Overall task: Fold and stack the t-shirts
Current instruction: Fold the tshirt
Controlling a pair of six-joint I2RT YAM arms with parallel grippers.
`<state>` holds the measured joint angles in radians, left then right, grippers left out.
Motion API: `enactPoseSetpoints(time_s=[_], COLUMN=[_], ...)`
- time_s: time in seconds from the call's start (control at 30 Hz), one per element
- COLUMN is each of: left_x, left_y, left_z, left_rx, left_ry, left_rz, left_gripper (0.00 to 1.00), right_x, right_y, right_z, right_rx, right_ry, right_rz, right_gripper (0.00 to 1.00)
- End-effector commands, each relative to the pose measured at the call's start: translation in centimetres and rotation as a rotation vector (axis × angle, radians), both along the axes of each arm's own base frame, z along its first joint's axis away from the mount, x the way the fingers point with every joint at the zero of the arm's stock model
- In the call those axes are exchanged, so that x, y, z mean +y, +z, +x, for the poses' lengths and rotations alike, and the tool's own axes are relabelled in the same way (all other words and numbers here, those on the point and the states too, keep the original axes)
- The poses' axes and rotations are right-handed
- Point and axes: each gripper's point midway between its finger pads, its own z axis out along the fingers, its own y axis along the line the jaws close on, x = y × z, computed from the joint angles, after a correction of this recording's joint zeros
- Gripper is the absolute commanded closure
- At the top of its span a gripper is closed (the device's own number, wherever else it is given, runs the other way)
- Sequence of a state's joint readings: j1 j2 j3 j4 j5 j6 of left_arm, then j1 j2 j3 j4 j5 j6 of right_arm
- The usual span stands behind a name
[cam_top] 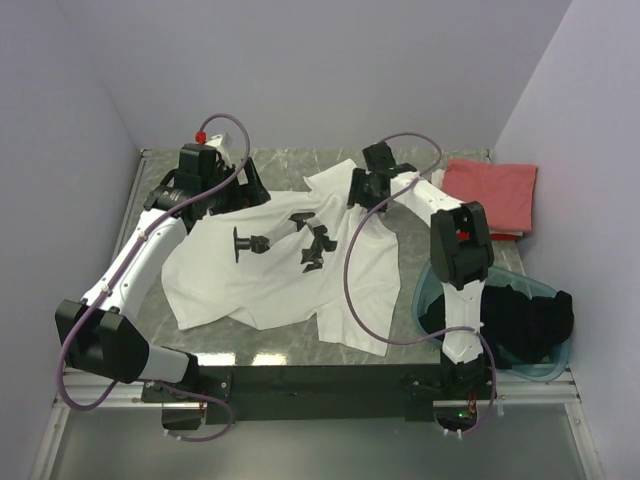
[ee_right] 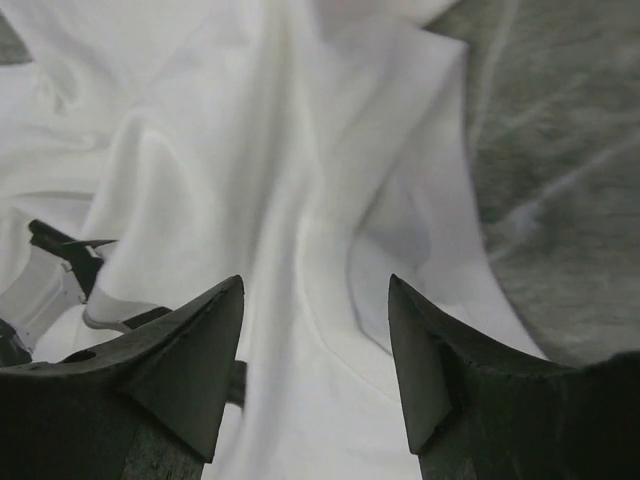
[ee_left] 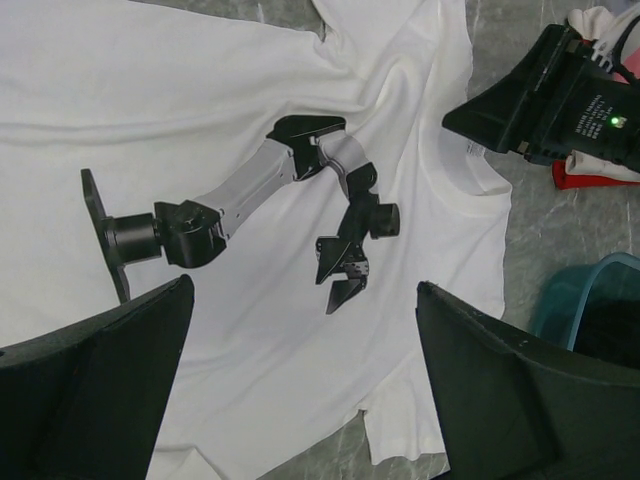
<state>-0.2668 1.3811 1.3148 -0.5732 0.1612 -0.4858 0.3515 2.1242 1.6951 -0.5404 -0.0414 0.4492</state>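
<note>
Hovering with jaws spread, the right gripper (ee_right: 315, 282) has the white t-shirt (ee_right: 210, 150) directly beneath it.

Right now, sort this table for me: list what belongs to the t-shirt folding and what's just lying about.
Belongs to the job:
- white t-shirt with the dark graphic, spread out mid-table
- salmon-pink t-shirt, folded, far right
- black t-shirt, bunched in the tub

Just lying about:
- teal tub, near right
</note>
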Motion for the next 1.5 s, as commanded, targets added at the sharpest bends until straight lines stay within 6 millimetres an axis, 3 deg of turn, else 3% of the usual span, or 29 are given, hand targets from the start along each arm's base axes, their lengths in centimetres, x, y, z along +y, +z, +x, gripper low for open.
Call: enactPoseSetpoints(time_s=[0.0,0.33,0.57,0.67,0.97,1.27,1.47], left_x=[0.0,0.5,0.5,0.4,0.4,-0.1,0.9], left_y=[0.4,-1.9,-2.1,-2.1,-1.9,-1.2,-2.3], left_z=[0.3,1.0,1.0,1.0,0.9,0.6,1.2], left_rx=[-0.024,0.033,0.036,0.039,0.033,0.019,0.029], left_ry=[-0.016,0.016,0.010,0.006,0.005,-0.020,0.028], left_rz=[0.007,0.052,0.052,0.052,0.051,0.024,0.075], left_gripper=[0.01,0.01,0.01,0.01,0.01,0.01,0.01], right_x=[-3.0,-2.2,-5.1,-6.5,-7.0,-7.0,-6.9], right_y=[4.0,0.5,-3.4,-4.0,-5.0,-7.0,-7.3], right_z=[1.5,-0.4,-3.3,-4.3,-7.8,-13.2,-14.2], right_rx=[-0.115,-0.070,0.039,0.059,0.125,0.178,0.192], right_ry=[-0.083,-0.031,-0.109,-0.149,-0.168,-0.168,-0.177], right_rz=[0.024,0.065,-0.082,-0.147,-0.219,-0.222,-0.251], right_gripper=[0.33,0.33,0.34,0.35,0.35,0.35,0.35])
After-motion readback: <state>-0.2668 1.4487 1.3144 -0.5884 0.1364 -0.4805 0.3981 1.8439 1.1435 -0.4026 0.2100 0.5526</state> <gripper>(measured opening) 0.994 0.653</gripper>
